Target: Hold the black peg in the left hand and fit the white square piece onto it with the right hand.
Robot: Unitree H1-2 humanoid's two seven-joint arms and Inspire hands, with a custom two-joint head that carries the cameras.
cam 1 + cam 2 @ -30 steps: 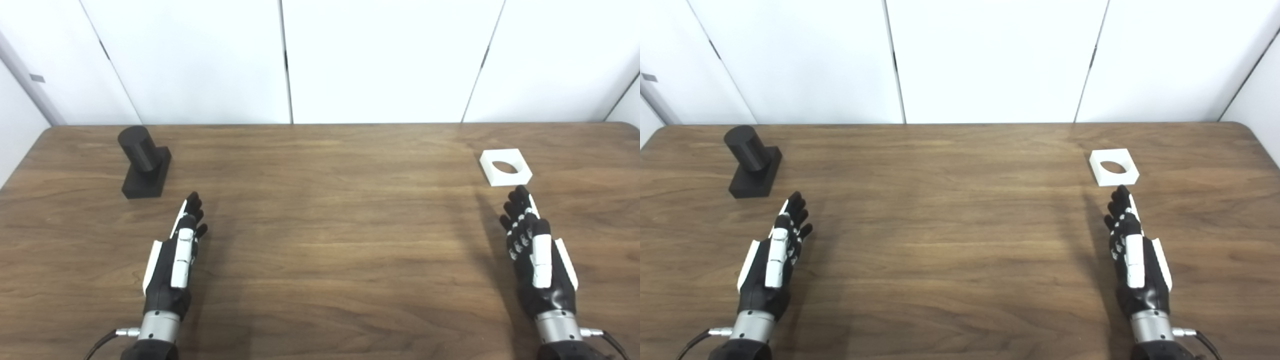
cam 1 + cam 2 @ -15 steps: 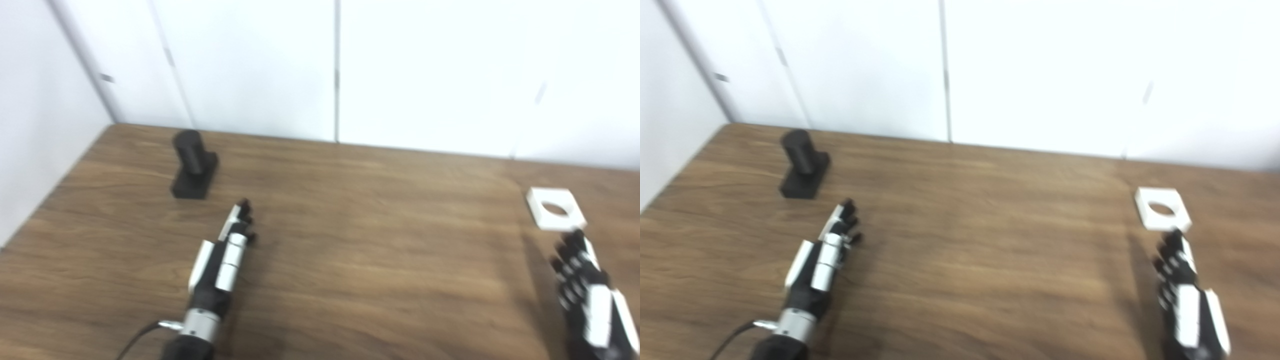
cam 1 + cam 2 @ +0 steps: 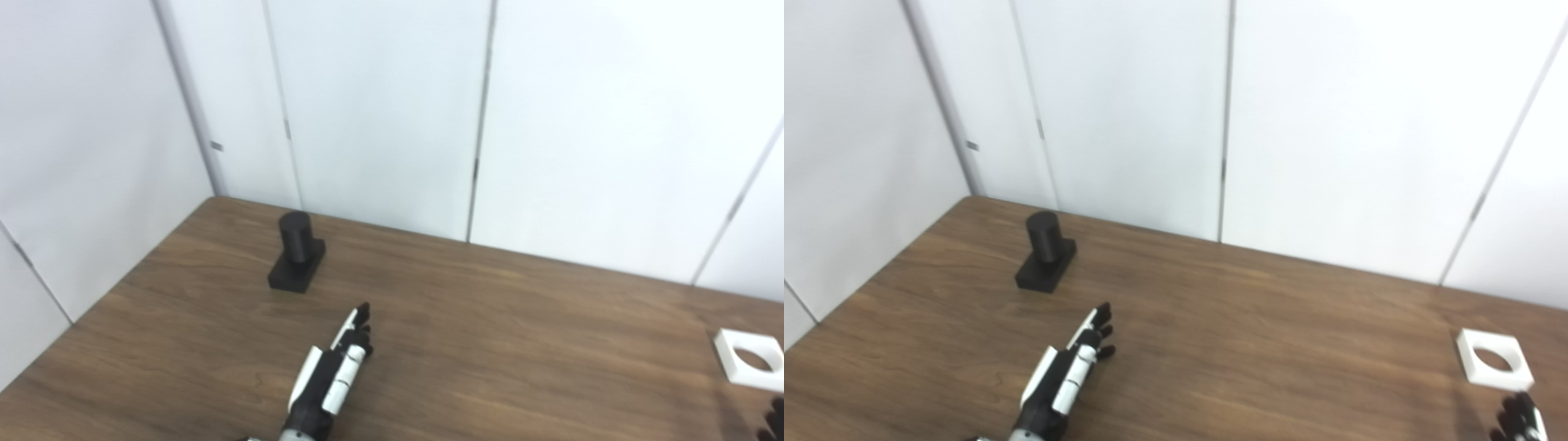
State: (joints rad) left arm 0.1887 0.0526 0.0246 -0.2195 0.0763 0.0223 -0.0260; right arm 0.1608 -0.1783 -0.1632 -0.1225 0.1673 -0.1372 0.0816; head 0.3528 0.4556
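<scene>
Wooden table (image 3: pixel 1249 318), black peg (image 3: pixel 1046 251) untouched, left hand (image 3: pixel 1066 376) empty

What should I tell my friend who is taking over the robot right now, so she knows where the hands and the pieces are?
Left hand: open, holding nothing, stretched out flat over the table, pointing to the right of the black peg but clearly short of it.
Right hand: only its fingertips show at the bottom right corner; it is open. It is just in front of the white square piece.
Black peg: upright on its base, far left of the table.
White square piece: lying flat, hole up, at the right side.
Done: nothing picked up.
Left: grasp the peg, grasp the white piece, fit it on.
</scene>
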